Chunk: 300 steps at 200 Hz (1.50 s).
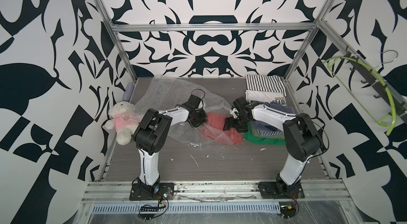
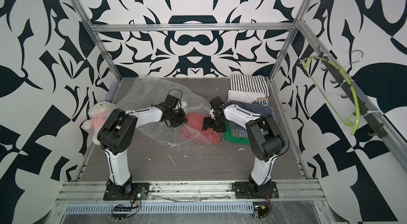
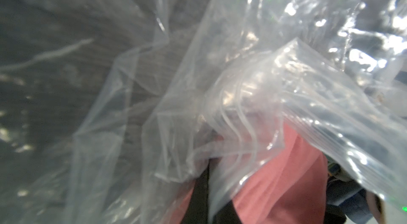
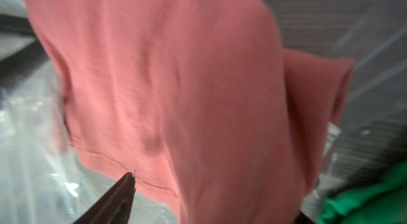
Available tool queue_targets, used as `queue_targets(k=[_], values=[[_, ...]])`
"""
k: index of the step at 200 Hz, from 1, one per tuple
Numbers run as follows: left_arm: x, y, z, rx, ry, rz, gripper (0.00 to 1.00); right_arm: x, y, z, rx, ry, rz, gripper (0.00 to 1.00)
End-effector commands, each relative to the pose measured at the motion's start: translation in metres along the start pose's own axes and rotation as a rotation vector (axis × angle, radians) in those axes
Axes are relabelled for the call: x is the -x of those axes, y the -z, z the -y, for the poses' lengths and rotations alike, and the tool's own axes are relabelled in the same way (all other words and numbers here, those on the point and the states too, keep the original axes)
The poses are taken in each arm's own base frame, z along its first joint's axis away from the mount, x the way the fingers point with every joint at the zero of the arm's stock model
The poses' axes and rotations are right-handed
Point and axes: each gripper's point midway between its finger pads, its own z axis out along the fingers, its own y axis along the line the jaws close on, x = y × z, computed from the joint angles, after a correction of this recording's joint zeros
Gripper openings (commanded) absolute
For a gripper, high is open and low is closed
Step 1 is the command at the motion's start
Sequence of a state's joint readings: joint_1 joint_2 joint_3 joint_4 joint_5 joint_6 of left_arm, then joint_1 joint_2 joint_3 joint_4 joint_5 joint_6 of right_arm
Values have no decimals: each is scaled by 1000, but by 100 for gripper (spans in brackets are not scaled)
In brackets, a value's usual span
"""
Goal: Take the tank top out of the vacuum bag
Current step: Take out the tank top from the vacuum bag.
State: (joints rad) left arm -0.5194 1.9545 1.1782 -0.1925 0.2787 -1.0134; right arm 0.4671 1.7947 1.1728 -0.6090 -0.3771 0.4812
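in a top view the vacuum bag (image 1: 167,93) lies crumpled, the tank top (image 1: 214,121) partly under its plastic, between the left gripper (image 1: 200,123) and the right gripper (image 1: 228,124).

left wrist: jaws closed, pinching the vacuum bag (image 3: 253,93) at its zip edge, above the tank top (image 3: 286,179).

right wrist: one finger (image 4: 116,198) sits beside the hem of the tank top (image 4: 176,69); whether the jaws grip it, i cannot tell.

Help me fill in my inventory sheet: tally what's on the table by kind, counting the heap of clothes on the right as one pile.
Vacuum bag: 1
Tank top: 1
Plush bear: 1
Purple object: 1
Clothes pile: 1
Total: 5
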Motion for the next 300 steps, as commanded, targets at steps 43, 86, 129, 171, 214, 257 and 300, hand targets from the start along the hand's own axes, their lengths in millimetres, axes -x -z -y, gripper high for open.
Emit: queue_targets(k=[43,86,129,171,214,257,300], values=[[-29,-21,-64,196,64,-90,0,16,15,-18,42,0,65,35],[-30,-21,-66,197,64,-92,0,2,31,34,-240,-93,89,96],[-28,-22,-63,189,66,-93,0,-11,4,44,-228,-159,24,99],[-29,-20,-65,195,62,-91,0,-12,-10,48,-224,-159,3,85],[-25,-17,-65,196,66,-64,0,1,6,23,-121,-82,77,28],[-18,-11,-70,206,79,-34,0,4,29,13,-117,-25,105,4],[-7,-2,-84,223,116,0,0,8,56,4,-124,19,146,2]])
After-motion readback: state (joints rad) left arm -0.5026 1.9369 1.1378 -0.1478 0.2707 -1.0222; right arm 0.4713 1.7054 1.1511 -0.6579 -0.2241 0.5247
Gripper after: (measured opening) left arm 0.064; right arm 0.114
